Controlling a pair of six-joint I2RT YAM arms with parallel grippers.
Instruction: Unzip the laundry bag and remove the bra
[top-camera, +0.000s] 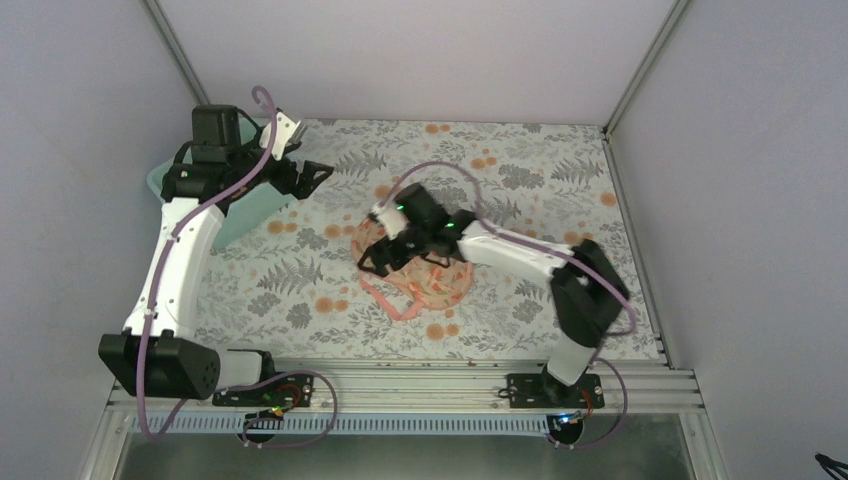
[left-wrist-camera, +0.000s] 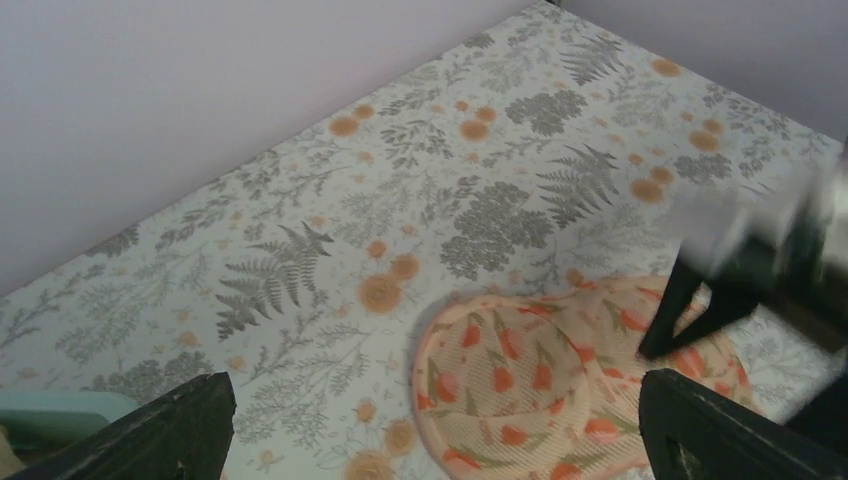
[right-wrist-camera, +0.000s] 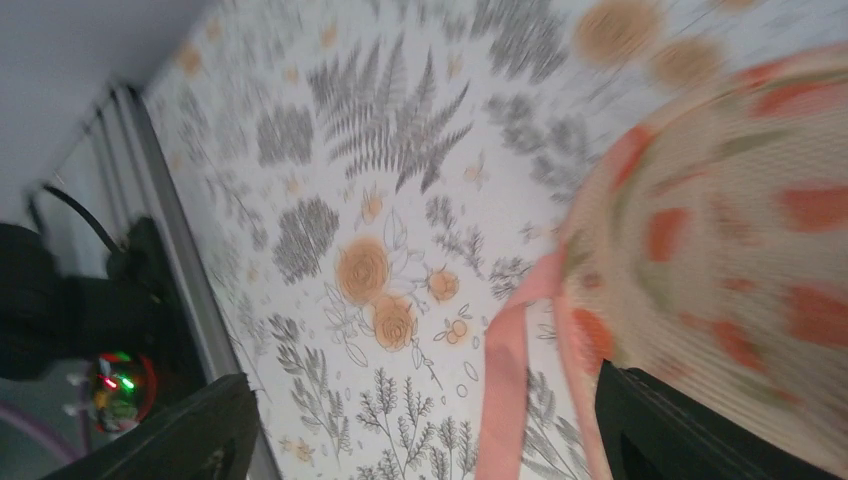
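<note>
Cotton-look tablecloth with grey ferns and orange flowers (top-camera: 300, 285) covers the whole table and lies flat. Plain pale lilac walls (top-camera: 420, 50) close in the far and both side edges, with bare aluminium frame posts (top-camera: 172, 45) running up the far corners. A ribbed aluminium rail (top-camera: 400, 382) runs along the near edge, both arm bases bolted to it. The oval pale pink mesh laundry bag with orange floral print (top-camera: 435, 285) lies on the cloth near the centre, about midway between the arms. Its pink zip trim (right-wrist-camera: 505, 370) loops off the bag's edge onto the cloth. The right gripper (top-camera: 385, 258) is low over the bag's left end with fingers spread wide. The wrist view shows one black finger (right-wrist-camera: 180, 430) over bare cloth and the other at the bag's mesh. That view is motion-blurred, so cannot tell whether it touches the bag. The left gripper (top-camera: 305, 178) is raised near the far-left corner, well apart from the bag, fingers spread wide and holding nothing. Its wrist camera looks down across the cloth to the bag, with the right gripper's dark fingers on it. A teal plastic tub (top-camera: 245, 212) sits at the far-left edge, partly hidden behind the left arm. Purple cables run along both white arms.
</note>
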